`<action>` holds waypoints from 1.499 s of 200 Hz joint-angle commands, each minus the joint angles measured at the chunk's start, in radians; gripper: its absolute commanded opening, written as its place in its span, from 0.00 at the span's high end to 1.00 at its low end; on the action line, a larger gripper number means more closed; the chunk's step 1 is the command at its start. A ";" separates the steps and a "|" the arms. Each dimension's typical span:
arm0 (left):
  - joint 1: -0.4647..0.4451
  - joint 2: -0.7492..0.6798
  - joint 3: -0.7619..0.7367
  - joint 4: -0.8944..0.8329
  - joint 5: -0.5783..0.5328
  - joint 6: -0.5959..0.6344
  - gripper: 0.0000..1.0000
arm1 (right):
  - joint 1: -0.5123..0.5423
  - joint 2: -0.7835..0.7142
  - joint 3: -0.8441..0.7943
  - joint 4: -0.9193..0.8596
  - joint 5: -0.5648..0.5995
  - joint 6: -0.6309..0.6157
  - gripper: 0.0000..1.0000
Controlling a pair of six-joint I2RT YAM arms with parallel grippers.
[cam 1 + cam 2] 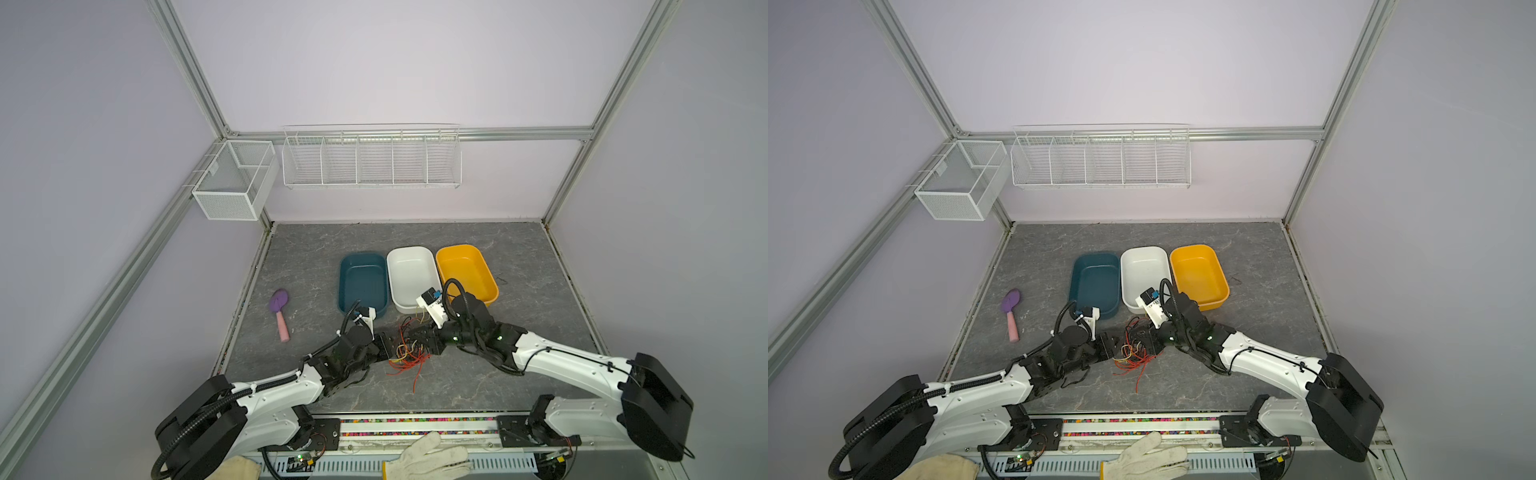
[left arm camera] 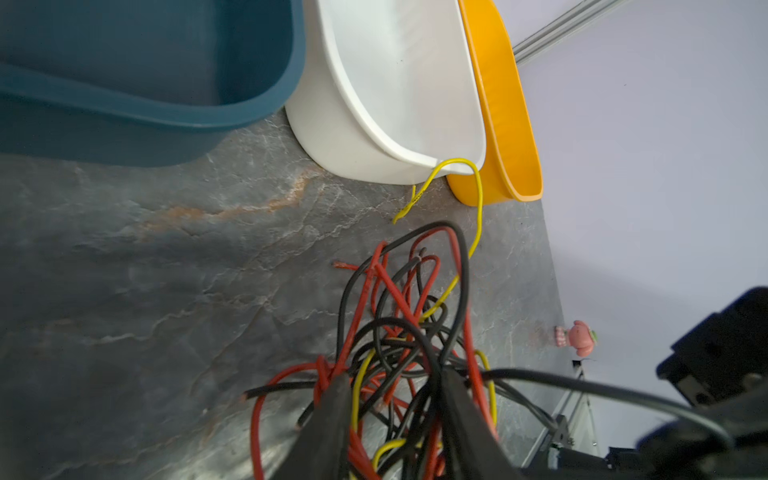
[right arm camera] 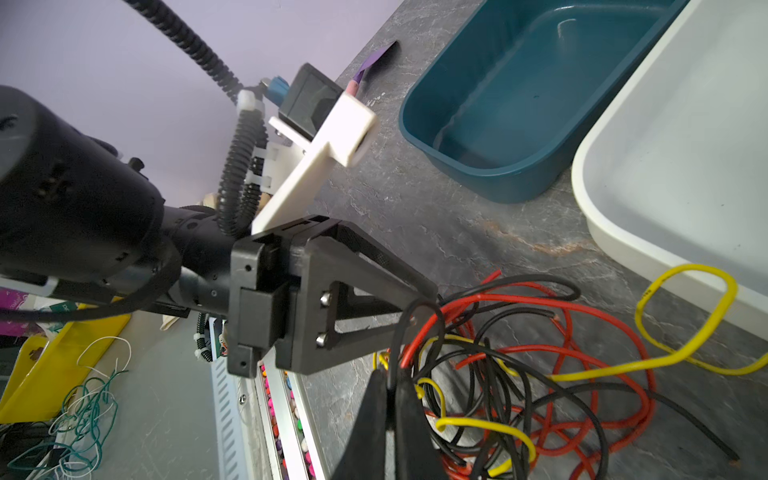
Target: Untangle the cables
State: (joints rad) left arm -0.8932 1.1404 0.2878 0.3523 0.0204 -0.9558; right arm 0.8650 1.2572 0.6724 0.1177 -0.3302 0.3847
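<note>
- Work glove (image 1: 428,457), white, lies at the near edge of the rig, behind both sets of fingers.
- Red, black and yellow cables (image 1: 407,353) sit in one knotted heap on the grey stone-look tabletop (image 1: 457,390), directly between the two grippers. Strands loop over and under one another, and loose red ends run from the fingers toward the robot's base.
- Left gripper (image 2: 390,379): its fingers (image 2: 328,419) stand a narrow gap apart with several red, black and yellow strands running between them. Whether they pinch cannot be told.
- Right gripper (image 3: 390,376): its fingers (image 3: 370,419) are pressed together on the cables, a black strand entering between the tips.
- Three plastic tubs stand side by side just beyond the fingers. The teal tub (image 1: 361,286) is past the left fingers, the white tub (image 1: 411,274) is past the right fingers, and the orange tub (image 1: 465,270) is further to their outer side. Each shows a bare floor.
- One yellow loop rises from the heap in front of the white tub's near wall; contact cannot be told.
- Mesh basket (image 1: 232,183) and five-bay wire rack (image 1: 372,158) hang on the walls, far beyond the fingers.
- Purple brush (image 1: 279,311) with a pink handle lies well off the left fingers' outer side.
</note>
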 commanded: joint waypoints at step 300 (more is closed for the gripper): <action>-0.006 -0.236 -0.125 -0.257 -0.137 0.022 1.00 | 0.004 -0.558 0.230 -0.478 0.374 -0.063 0.93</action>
State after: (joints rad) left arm -0.8970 0.8959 0.1699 0.1322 -0.0792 -0.9459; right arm 0.8665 0.7467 0.8383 -0.3290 0.0040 0.3321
